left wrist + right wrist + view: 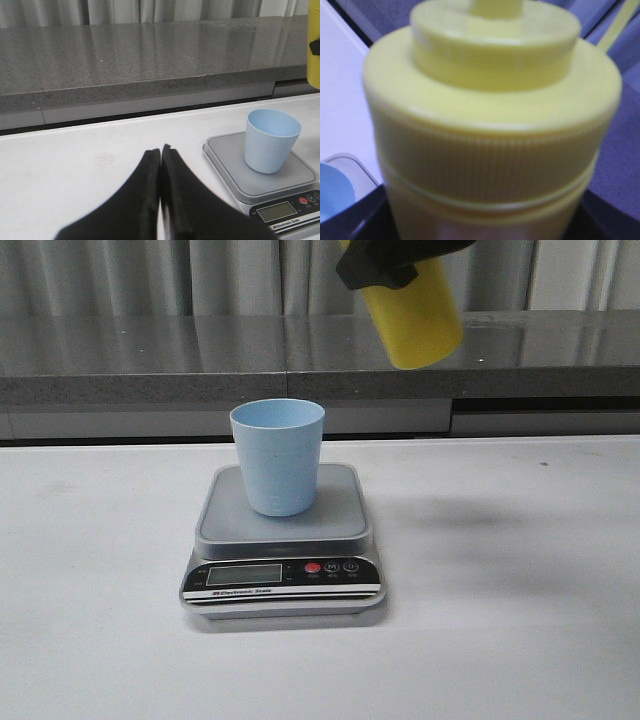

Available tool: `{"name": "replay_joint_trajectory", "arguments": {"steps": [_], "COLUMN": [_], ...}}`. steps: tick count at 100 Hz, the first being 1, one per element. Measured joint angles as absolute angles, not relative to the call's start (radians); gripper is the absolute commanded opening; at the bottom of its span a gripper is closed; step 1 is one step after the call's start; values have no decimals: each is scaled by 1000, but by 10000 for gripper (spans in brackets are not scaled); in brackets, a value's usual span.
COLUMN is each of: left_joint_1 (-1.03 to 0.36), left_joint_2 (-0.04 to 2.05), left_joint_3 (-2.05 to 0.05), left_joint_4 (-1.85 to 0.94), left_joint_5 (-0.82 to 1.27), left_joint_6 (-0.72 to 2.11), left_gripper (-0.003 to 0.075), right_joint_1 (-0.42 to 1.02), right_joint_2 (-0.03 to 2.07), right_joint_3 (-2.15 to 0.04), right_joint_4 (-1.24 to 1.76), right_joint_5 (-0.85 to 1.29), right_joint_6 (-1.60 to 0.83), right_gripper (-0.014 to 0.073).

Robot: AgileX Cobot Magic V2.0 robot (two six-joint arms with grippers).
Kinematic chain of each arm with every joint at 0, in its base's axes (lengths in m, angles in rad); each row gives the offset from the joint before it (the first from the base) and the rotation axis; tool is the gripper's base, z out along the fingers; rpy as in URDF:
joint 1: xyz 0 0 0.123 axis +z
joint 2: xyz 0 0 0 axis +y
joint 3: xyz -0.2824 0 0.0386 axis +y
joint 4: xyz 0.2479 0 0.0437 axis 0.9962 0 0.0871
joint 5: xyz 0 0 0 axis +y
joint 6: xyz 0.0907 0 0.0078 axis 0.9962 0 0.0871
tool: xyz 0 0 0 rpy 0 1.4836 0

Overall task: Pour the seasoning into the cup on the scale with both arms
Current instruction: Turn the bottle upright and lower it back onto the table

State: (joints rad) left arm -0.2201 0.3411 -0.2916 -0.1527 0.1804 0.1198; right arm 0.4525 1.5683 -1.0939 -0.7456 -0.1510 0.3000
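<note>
The pale blue cup (278, 455) stands upright on the silver-grey scale (283, 545) at the table's middle. My right gripper (392, 262) is shut on the yellow seasoning bottle (415, 310) and holds it high above the table, up and to the right of the cup, its bottom tilted toward the right; its nozzle is out of the front view. The right wrist view is filled by the bottle's ribbed cap (492, 125). My left gripper (161, 150) is shut and empty, high over the table to the left of the scale (250, 175) and cup (271, 140). It is out of the front view.
A grey stone counter (150, 355) runs along the back behind the white table (520, 620). Curtains hang behind it. The scale's black panel with display and red button (312, 567) faces the front.
</note>
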Motion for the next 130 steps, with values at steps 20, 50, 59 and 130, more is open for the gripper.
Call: {"name": "replay_joint_trajectory", "arguments": {"steps": [20,50,59,130], "left_joint_1": [-220,-220,-220,-220], "left_joint_2": [341,341,341,341], "left_joint_3": [-292,-292,-292,-292], "left_joint_4": [-153,-153,-153,-153], "left_joint_5": [180,180,180,180], "left_joint_6": [120,120,120,120], "left_gripper": [-20,-20,-20,-20], "right_joint_1": [346,219,201,198], "right_joint_2": [1535,1531,1531,1809], "right_joint_3": [-906,-659,-625,-611], "right_joint_4": [-540,-485,-482,-475], "right_joint_5": [-418,-713,-733,-989], "right_joint_6": [300,292,283,125], "right_gripper": [130,130,130,130]}}
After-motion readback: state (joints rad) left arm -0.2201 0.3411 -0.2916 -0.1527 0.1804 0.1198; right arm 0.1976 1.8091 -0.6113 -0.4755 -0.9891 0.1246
